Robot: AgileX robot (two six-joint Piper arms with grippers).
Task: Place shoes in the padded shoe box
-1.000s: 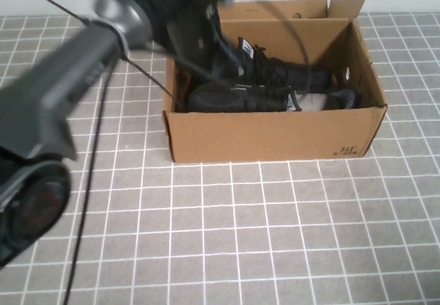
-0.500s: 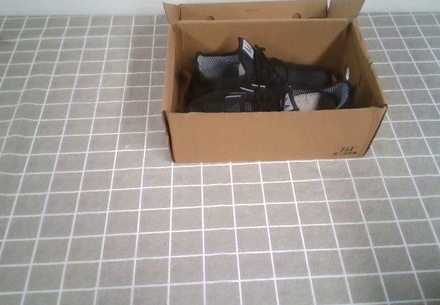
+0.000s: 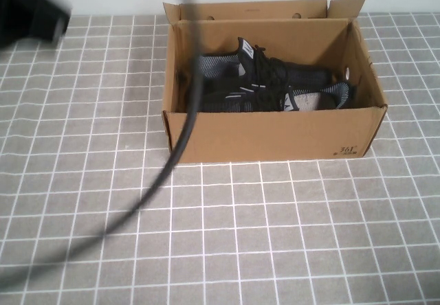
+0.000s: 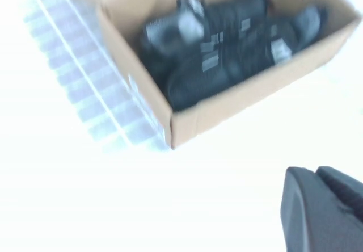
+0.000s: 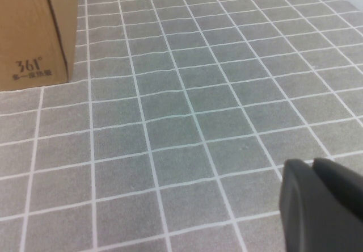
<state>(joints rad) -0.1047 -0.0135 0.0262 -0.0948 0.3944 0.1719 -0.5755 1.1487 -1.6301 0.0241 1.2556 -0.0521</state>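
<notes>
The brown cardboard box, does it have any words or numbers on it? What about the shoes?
"361°": dark print on the front corner of the brown corrugated cardboard box, seen in the right wrist view.
A smaller line under it: too small to read.
Black knit sneakers inside the box: white marks and tabs only, no readable text.
Left gripper and right gripper, each at its own view's edge: no text.
</notes>
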